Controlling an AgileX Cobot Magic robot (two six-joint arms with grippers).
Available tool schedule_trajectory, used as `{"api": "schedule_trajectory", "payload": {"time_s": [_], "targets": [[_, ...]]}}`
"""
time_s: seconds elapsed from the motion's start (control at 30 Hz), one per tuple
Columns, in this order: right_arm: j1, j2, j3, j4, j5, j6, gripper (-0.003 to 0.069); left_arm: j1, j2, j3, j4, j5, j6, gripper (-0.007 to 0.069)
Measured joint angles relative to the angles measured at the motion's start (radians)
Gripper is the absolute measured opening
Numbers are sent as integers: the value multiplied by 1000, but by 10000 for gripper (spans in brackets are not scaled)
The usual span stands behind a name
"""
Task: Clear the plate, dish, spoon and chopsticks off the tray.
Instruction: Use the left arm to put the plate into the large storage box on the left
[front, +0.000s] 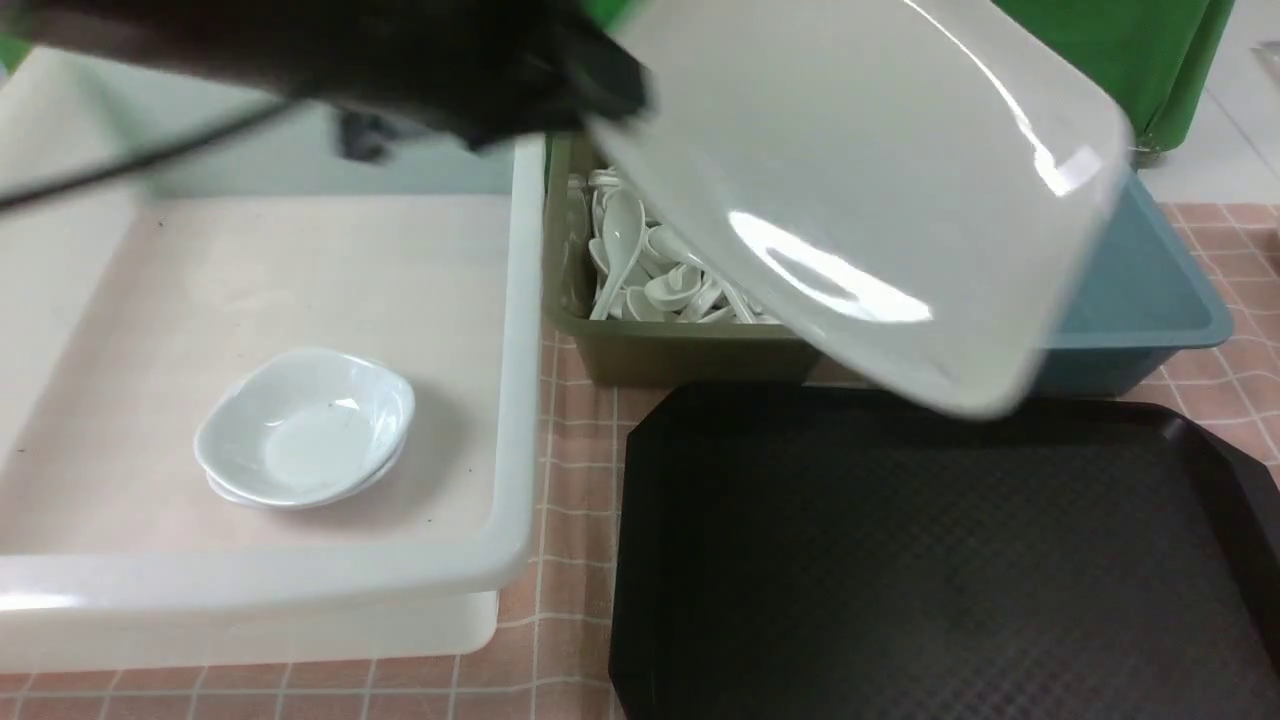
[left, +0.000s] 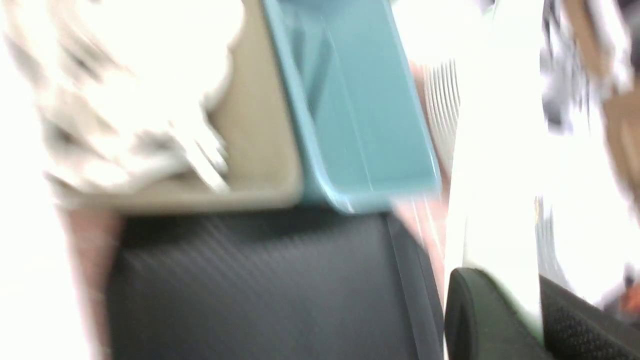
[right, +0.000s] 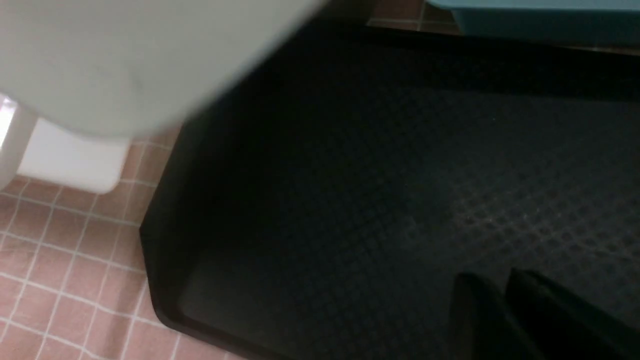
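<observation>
Plate (front: 880, 200): glossy white rounded square, tilted midair above olive bin (front: 680, 355) and diamond-textured black tray (front: 900, 560), edge clamped in motion-blurred left pincer (left: 515, 305). Right pincer (right: 497, 290) dim, cropped; can't tell its state.

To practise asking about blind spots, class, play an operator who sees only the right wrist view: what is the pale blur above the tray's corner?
Observer: The plate, lifted off the tray and tilted in the air.
Operator: What holds it?
Observer: The left gripper, shut on its edge.
Operator: What is inside the white bin?
Observer: Two small white dishes, stacked.
</observation>
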Motion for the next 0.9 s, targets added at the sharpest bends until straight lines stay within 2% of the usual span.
{"api": "schedule_trajectory", "payload": {"time_s": [0.03, 0.07, 0.13, 0.17, 0.2, 0.33, 0.43, 0.53, 0.7, 0.9], "targets": [[0, 0, 0, 0, 0, 11, 142, 87, -12, 0, -56, 32, 47, 21], [0, 0, 0, 0, 0, 11, 143, 102, -13, 0, -65, 32, 57, 21], [0, 0, 0, 0, 0, 16, 144, 289, -18, 0, -176, 118, 178, 21], [0, 0, 0, 0, 0, 16, 144, 303, -18, 0, -182, 125, 178, 21], [0, 0, 0, 1, 0, 18, 144, 395, -15, 0, -213, 162, 219, 21], [0, 0, 0, 1, 3, 27, 146, 632, 12, 0, -223, 224, 300, 21], [0, 0, 0, 1, 3, 37, 150, 743, 54, 0, -220, 224, 337, 23], [0, 0, 0, 1, -5, 45, 153, 797, 109, 0, -213, 187, 393, 24], [0, 0, 0, 1, -12, 45, 160, 805, 222, 0, -200, 77, 499, 24], [0, 0, 0, 1, -12, 48, 167, 805, 336, 0, -63, -14, 525, 25]]}}
